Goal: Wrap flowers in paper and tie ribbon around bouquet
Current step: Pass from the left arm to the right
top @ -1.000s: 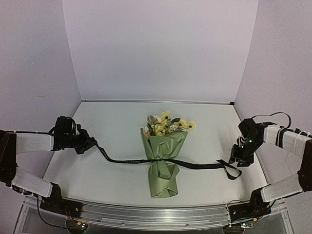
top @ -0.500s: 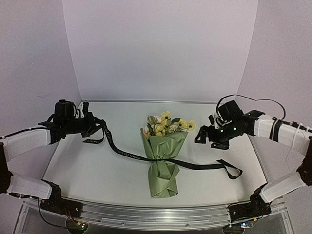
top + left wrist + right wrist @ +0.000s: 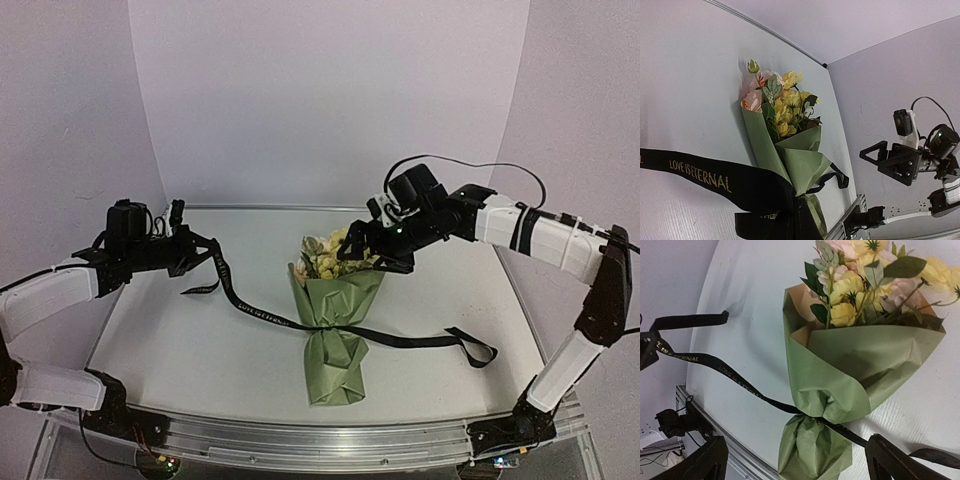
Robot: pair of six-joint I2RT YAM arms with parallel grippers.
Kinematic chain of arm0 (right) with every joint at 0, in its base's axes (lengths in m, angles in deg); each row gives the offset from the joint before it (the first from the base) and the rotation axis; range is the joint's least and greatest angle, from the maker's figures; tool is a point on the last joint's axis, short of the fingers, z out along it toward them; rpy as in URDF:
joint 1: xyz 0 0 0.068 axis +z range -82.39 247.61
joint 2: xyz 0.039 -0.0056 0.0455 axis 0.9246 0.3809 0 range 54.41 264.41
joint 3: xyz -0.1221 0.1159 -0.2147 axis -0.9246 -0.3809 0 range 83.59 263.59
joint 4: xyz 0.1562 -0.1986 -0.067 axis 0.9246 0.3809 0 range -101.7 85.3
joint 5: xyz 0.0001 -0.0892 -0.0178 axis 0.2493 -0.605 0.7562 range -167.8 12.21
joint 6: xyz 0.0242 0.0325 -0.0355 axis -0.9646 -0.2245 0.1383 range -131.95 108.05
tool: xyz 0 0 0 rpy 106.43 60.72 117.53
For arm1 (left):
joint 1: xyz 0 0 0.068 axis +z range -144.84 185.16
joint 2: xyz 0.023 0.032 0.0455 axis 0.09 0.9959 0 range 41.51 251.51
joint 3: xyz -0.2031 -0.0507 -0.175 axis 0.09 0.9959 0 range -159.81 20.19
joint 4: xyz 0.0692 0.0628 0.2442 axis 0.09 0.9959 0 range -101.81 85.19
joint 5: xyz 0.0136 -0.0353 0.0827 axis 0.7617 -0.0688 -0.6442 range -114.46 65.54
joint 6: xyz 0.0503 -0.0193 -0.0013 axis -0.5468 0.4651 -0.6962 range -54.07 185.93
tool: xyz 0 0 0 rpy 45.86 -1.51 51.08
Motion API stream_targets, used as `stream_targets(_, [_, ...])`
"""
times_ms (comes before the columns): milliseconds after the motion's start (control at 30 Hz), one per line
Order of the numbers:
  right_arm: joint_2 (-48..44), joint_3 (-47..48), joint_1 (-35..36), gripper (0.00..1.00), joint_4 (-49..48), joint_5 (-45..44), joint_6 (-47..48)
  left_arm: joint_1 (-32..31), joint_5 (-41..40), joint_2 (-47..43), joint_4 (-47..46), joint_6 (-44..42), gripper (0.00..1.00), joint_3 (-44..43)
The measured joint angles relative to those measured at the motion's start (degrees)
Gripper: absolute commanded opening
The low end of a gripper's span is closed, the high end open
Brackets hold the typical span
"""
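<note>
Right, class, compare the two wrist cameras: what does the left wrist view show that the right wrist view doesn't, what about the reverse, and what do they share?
Only the left wrist view shows the right pincer from outside, open and in the air. Only the right wrist view shows the paper with its tan inner face, and that pincer's own fingertips at the bottom corners. Both show the bouquet, its flowers, and the ribbon with pale lettering crossing the bouquet's waist.
</note>
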Motion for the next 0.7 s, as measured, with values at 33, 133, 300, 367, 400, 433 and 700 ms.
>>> stream_targets(33, [0.8, 1.2, -0.1, 0.98, 0.0, 0.4, -0.1, -0.1, 0.0, 0.0, 0.0, 0.0, 0.00, 0.0])
stream_targets(133, [5.5, 5.1, -0.6, 0.98, 0.5, 3.2, -2.3, -0.5, 0.0, -0.3, 0.0, 0.0, 0.00, 0.0])
stream_targets(300, [16.1, 17.5, 2.5, 0.98, 10.6, -0.8, 1.7, -1.3, 0.0, -1.8, 0.1, -0.1, 0.00, 0.0])
stream_targets(367, [17.9, 22.1, 6.3, 0.98, 15.5, -7.4, 5.9, -1.4, 0.0, -2.2, 0.1, -0.1, 0.00, 0.0])
stream_targets(400, [17.9, 23.0, 8.4, 0.98, 16.6, -10.1, 7.4, -1.5, 0.0, -2.3, 0.1, -0.1, 0.00, 0.0])
stream_targets(433, [17.7, 23.3, 9.9, 0.98, 17.2, -11.6, 7.9, -1.5, 0.0, -2.4, 0.1, -0.1, 0.00, 0.0])
stream_targets(700, [15.9, 16.6, 12.7, 0.98, 12.8, -15.6, 7.0, -1.6, -0.4, -2.9, 0.2, -0.1, 0.00, 0.0])
